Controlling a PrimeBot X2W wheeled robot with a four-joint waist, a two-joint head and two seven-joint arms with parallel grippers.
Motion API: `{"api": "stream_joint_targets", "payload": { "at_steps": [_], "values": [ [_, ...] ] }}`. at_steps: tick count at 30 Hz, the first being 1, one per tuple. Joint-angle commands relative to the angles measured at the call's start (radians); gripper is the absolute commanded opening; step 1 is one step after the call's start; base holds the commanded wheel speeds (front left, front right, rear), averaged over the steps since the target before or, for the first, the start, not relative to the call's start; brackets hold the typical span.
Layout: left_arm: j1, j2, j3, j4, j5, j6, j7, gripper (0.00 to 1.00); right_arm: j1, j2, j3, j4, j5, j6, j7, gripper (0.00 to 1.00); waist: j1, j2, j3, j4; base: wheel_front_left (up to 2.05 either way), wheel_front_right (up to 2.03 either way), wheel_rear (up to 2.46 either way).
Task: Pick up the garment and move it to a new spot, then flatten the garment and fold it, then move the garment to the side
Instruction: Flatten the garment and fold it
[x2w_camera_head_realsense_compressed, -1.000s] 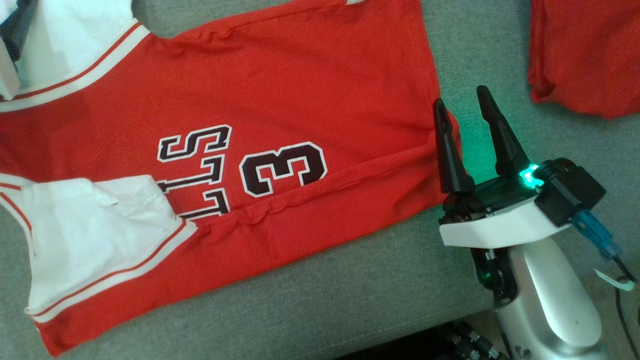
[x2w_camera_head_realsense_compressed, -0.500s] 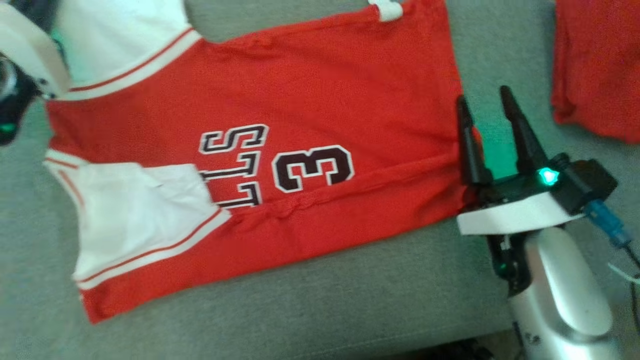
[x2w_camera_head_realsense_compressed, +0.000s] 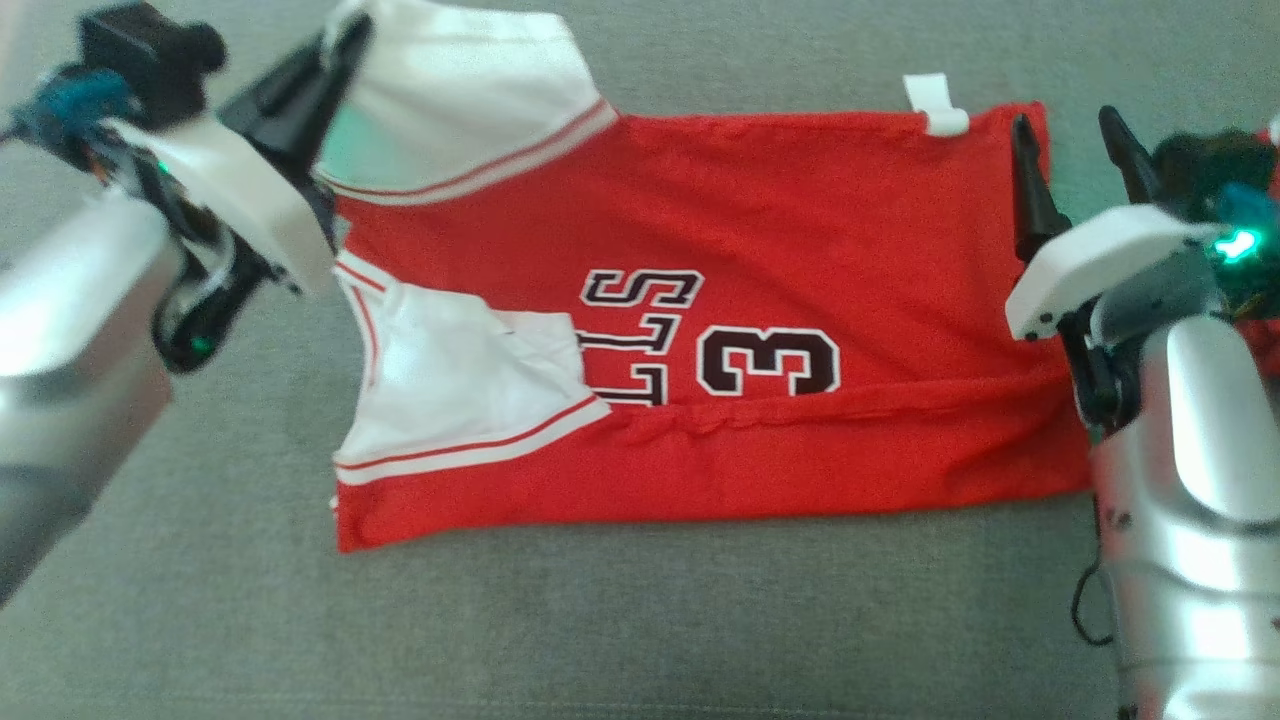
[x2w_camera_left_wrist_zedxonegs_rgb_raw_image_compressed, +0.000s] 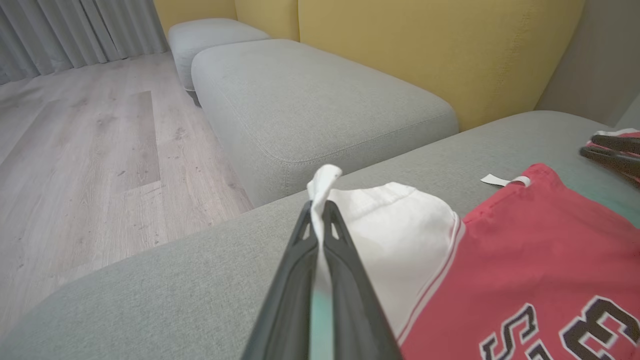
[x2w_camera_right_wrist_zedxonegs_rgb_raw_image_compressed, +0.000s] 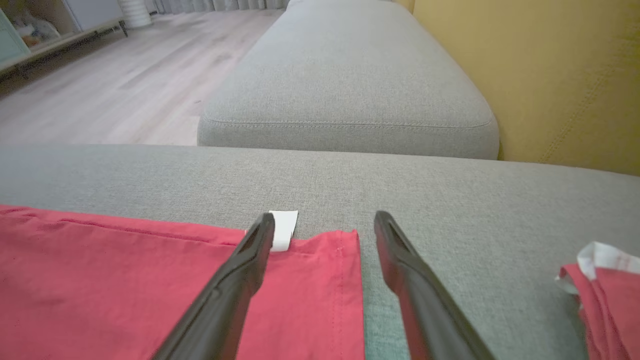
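Left tool (x2w_camera_left_wrist_zedxonegs_rgb_raw_image_compressed: 319, 206) has now pinched the garment (x2w_camera_head_realsense_compressed: 800, 230) at its sleeve.

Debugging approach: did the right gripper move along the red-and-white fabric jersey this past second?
Yes: along the jersey hem, right gripper went from mid-hem to the far corner by the white tag.

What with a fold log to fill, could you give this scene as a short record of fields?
garment: red jersey, spread on sofa, near side folded in
left pincer: shut on jersey's white corner, lifted
right pincer: open, astride jersey's far hem corner, by white tag
other: second red cloth, apart, to the right
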Motion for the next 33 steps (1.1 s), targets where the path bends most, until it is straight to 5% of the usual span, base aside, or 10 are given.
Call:
{"api": "stream_joint_targets", "payload": {
  "at_steps": [1, 10, 28, 29, 30, 31, 33],
  "values": [
    [-0.025, 0.037, 0.032, -0.037, 0.009, 0.011, -0.012, 0.0, -0.047, 0.0, 0.002, 0.005, -0.037, 0.007, 0.04, 1.0, 0.0002, -0.0001, -0.03, 0.035, 0.0, 0.0, 0.0],
    [0.03, 0.055, -0.001, -0.19, 0.035, 0.061, -0.012, 0.0, -0.198, 0.0, -0.086, 0.214, -0.263, 0.007, 0.192, 1.0, 0.0002, -0.0001, -0.022, 0.066, 0.0, 0.0, 0.0],
    [0.024, 0.08, 0.009, -0.287, 0.023, 0.078, -0.007, 0.0, -0.334, 0.0, -0.252, 0.447, -0.482, 0.007, 0.17, 1.0, 0.0002, -0.0001, 0.028, 0.098, 0.0, 0.0, 0.0],
    [0.024, 0.081, 0.009, -0.286, 0.023, 0.078, -0.006, 0.0, -0.337, 0.0, -0.256, 0.459, -0.486, 0.007, 0.167, 0.84, 0.0002, -0.0001, 0.029, 0.098, 0.0, 0.0, 0.0],
    [0.024, 0.082, 0.008, -0.285, 0.023, 0.079, -0.005, 0.0, -0.341, 0.0, -0.257, 0.471, -0.49, 0.007, 0.163, 0.2, 0.0002, -0.0001, 0.03, 0.097, 0.0, 0.0, 0.0],
    [0.025, 0.083, 0.007, -0.282, 0.023, 0.08, -0.004, 0.0, -0.344, 0.0, -0.256, 0.483, -0.492, 0.007, 0.156, 0.0, 0.0002, -0.0001, 0.029, 0.096, 0.0, 0.0, 0.0],
    [0.026, 0.086, 0.006, -0.272, 0.022, 0.081, -0.001, 0.0, -0.351, 0.0, -0.246, 0.51, -0.492, 0.007, 0.136, 0.0, 0.0002, -0.0001, 0.023, 0.091, 0.0, 0.0, 0.0]
  ]
}}
